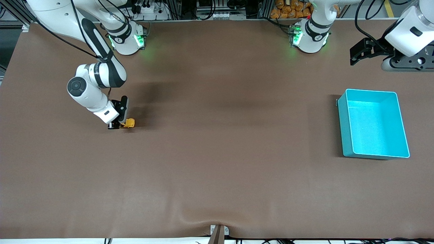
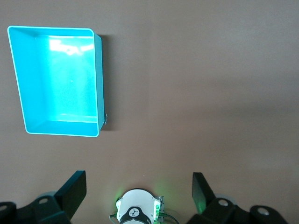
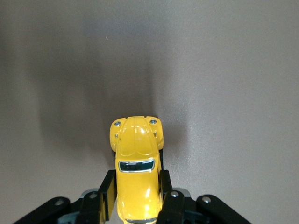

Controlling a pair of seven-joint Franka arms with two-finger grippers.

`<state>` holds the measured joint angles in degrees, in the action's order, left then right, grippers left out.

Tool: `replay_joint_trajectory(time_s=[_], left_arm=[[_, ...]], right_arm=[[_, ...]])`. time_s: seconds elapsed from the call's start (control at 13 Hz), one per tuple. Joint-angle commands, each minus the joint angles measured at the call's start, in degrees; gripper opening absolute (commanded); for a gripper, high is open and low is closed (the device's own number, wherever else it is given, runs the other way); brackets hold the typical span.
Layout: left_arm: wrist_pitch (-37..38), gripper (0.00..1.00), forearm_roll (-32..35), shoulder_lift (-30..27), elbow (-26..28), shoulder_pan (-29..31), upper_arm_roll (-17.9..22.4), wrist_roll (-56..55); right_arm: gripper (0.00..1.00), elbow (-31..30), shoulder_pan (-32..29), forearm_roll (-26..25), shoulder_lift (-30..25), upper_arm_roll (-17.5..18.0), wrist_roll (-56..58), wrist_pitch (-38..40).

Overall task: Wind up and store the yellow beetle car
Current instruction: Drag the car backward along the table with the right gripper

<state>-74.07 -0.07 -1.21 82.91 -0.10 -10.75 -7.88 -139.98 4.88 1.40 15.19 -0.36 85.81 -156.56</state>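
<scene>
Yellow paint marks the one small thing we are handling: the yellow beetle car sits between the fingers of the right end effector, which are closed against both of its flanks around the rear half of the body. In the right wrist view we see the rounded bonnet with its two headlights pointing away from the end effector, a dark window on the roof, and the car's shadow falling on the brown worktop just beside it. From the front view, we see the right end effector low at the worktop, toward the right arm's end, with the car's nose sticking out past the fingertips; we cannot tell whether the wheels touch the surface. Our left arm waits, with the left end effector held up over the worktop's edge at its own end; its fingers stand wide apart with nothing between them. Below the left end effector and well apart from the right one lies the teal bin, open side up, and the left wrist view looks straight down into it.
</scene>
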Motion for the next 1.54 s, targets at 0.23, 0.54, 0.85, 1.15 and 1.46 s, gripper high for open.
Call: replay_joint_trajectory(time_s=[0.23,0.54,0.85,1.15,1.46], left_arm=[[0.68,1.00,1.39,-0.02,-0.29,0.10,0.02,-0.64],[0.68,1.00,1.39,-0.02,-0.29,0.10,0.11,-0.29],[0.59,1.00,1.39,0.15,-0.38,0.54,0.11,-0.29],[0.41,1.00,1.30,0.50,-0.38,0.63,0.11,-0.73],[0.41,1.00,1.30,0.59,-0.47,1.25,0.20,-0.73]], right_arm=[[0.31,0.06,0.66,0.19,1.33,-0.34,0.06,-0.50],[0.30,0.41,0.30,0.18,2.04,-0.34,0.76,-0.50],[0.30,0.94,-0.66,0.18,3.27,-0.43,1.02,-0.86],[0.30,1.82,-2.51,0.18,4.50,-0.34,4.18,-0.94],[0.30,1.99,-4.17,0.18,4.68,-0.35,5.24,-0.86]])
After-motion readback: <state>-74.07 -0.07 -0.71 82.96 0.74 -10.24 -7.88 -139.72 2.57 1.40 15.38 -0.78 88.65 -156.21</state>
